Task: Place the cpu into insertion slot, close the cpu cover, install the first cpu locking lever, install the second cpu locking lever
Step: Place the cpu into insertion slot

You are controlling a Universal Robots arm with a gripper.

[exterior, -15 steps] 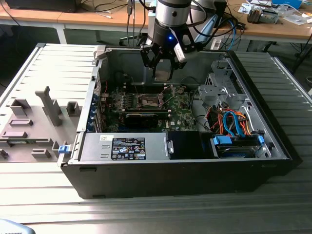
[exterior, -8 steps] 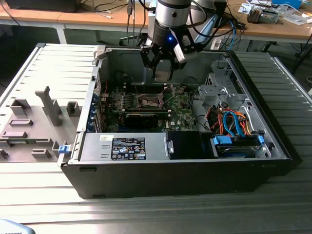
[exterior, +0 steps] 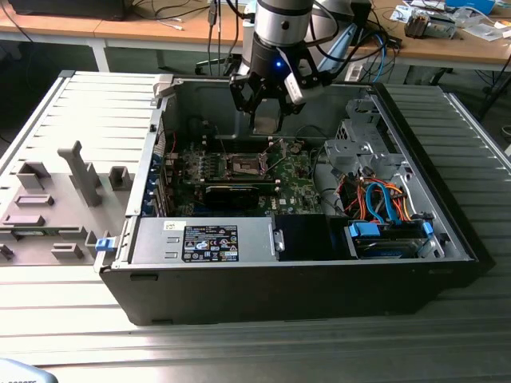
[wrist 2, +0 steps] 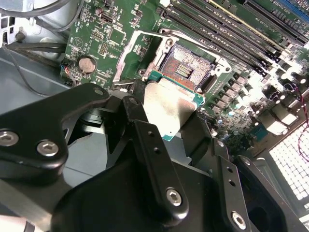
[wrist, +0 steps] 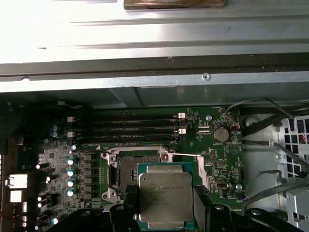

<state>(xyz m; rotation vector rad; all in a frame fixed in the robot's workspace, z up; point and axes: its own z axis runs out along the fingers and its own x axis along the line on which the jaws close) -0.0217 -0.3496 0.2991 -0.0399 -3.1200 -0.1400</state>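
Note:
My gripper [exterior: 266,120] hangs inside the open computer case, above the green circuit board, shut on the cpu. The cpu [wrist: 165,193] is a flat grey-beige square with a green edge, held by its two opposite sides between the black fingers [wrist 2: 142,128] in both wrist views. The insertion slot [wrist: 133,170] lies uncovered just beyond the cpu, with a dark centre and a silvery rim [wrist 2: 186,65]. The chip floats above the board, partly overlapping the slot in the first wrist view. The cpu cover [wrist 2: 126,57] is a silvery frame lying back beside the slot.
Memory slots [wrist: 130,128] run along the far side of the socket. A coin cell [wrist: 220,134] and loose cables [wrist: 270,145] lie toward the drive cage [exterior: 359,152]. The case wall [exterior: 207,96] rises behind the gripper. A grey tray with fixtures [exterior: 64,191] sits on the exterior view's left.

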